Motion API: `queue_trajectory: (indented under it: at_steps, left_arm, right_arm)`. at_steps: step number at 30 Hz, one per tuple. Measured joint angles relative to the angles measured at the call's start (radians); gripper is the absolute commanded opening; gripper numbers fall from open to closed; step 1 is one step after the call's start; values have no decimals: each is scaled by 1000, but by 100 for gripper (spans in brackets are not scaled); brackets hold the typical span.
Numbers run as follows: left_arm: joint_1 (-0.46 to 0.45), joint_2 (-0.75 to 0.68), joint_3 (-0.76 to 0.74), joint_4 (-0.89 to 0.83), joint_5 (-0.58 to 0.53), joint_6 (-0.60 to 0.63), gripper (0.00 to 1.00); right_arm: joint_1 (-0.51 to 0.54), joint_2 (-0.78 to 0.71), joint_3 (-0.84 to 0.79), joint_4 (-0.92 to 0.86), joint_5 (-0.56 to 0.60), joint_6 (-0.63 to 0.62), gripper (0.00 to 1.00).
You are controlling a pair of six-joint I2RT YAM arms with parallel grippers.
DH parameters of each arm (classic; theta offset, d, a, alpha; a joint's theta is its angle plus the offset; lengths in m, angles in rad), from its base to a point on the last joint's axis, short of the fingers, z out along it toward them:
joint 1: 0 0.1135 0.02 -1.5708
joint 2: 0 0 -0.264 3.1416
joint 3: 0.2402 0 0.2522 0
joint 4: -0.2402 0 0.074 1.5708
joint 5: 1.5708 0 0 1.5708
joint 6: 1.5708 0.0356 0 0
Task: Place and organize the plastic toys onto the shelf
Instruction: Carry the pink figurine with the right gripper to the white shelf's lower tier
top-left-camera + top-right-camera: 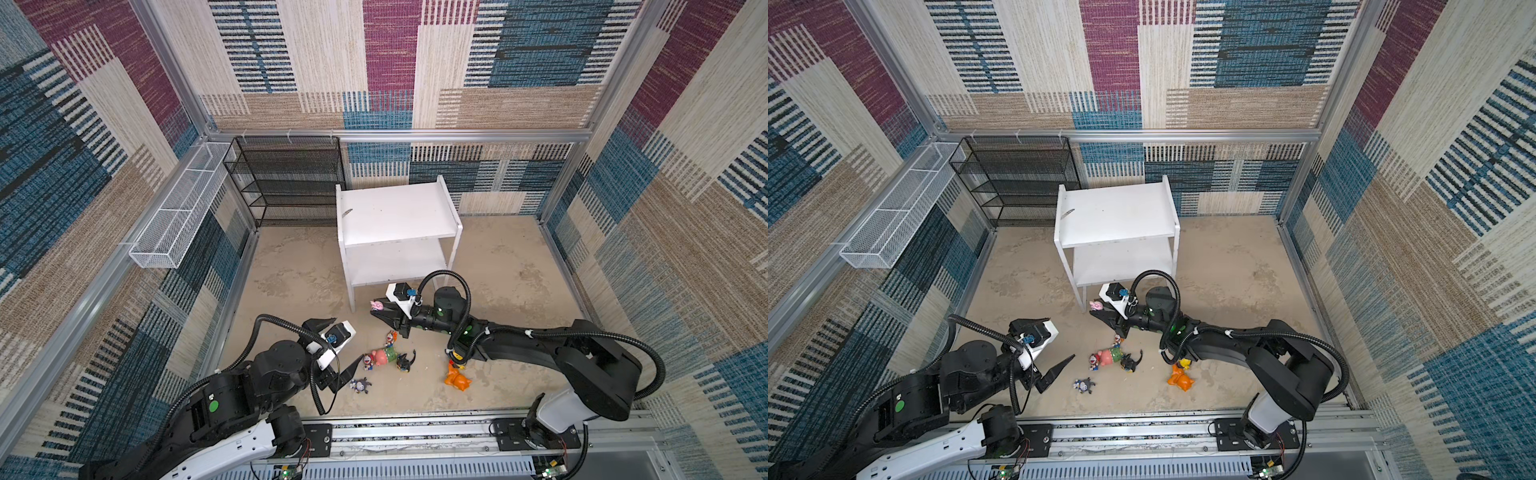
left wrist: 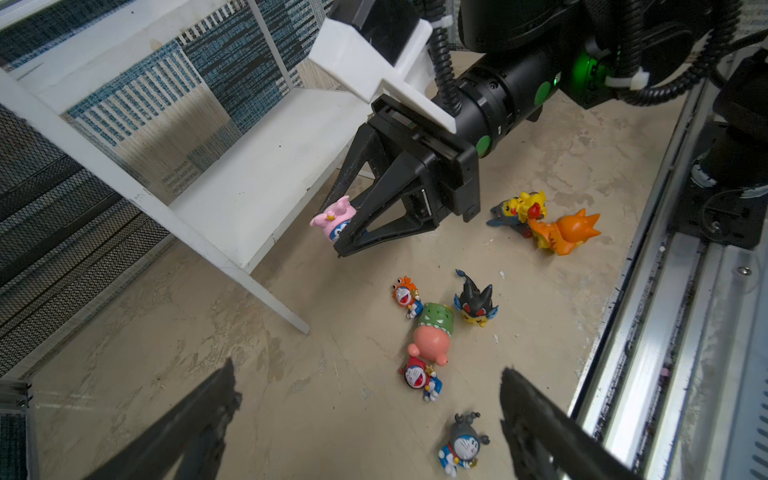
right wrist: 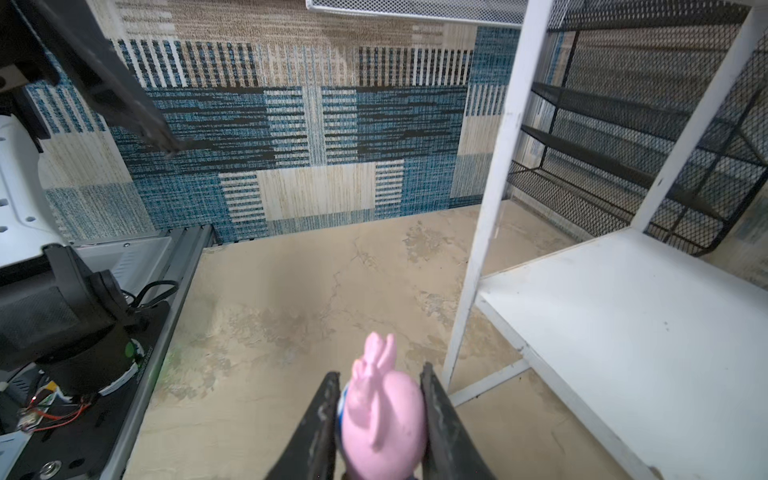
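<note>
Pink toy [image 3: 382, 411]: clamped between the right gripper [image 2: 347, 226] jaws, held clear of the floor, just beside the shelf's front-left leg [image 3: 490, 199].
Shelf [image 1: 395, 212]: white, two boards, the lower one bare; it stands at 12 o'clock from the toy heap in both top views.
Left gripper [image 1: 338, 345]: jaws wide apart, nothing between them, hovering at 9 o'clock of the heap.
Floor toys: pink-green toy [image 2: 432, 332], black toy [image 2: 476, 301], orange toy [image 2: 567, 232], a yellow one [image 2: 525, 203] leaning on it, a grey tiny one [image 2: 461, 442] nearest the left gripper; two more tiny ones touch the pink-green toy.
Risk, leg: the held toy sits inside the leg, so straying left on the way to the lower board would likely knock it against the leg and twist it loose.
Risk, grip: only the rounded head is pinched; a bump may let it slip.
Risk, release: big head, small base; let go off-level, it probably topples.
Risk, arms: both grippers work near the heap and could brush.
</note>
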Motion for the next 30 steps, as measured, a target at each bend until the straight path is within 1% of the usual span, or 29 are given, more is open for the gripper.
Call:
queue_trajectory:
  at_steps: [4, 10, 21, 30]
  left_arm:
    - [9, -7, -5, 13, 2, 0, 99]
    - [16, -11, -7, 29, 26, 0, 99]
    - [23, -33, -11, 29, 35, 1, 99]
    - [25, -43, -13, 29, 52, 1, 99]
  right_arm:
    - [-24, 55, 13, 80, 5, 0, 23]
    - [-40, 131, 95, 130, -2, 13, 24]
    - [-85, 257, 236, 135, 39, 113, 26]
    - [-90, 325, 317, 122, 53, 132, 26]
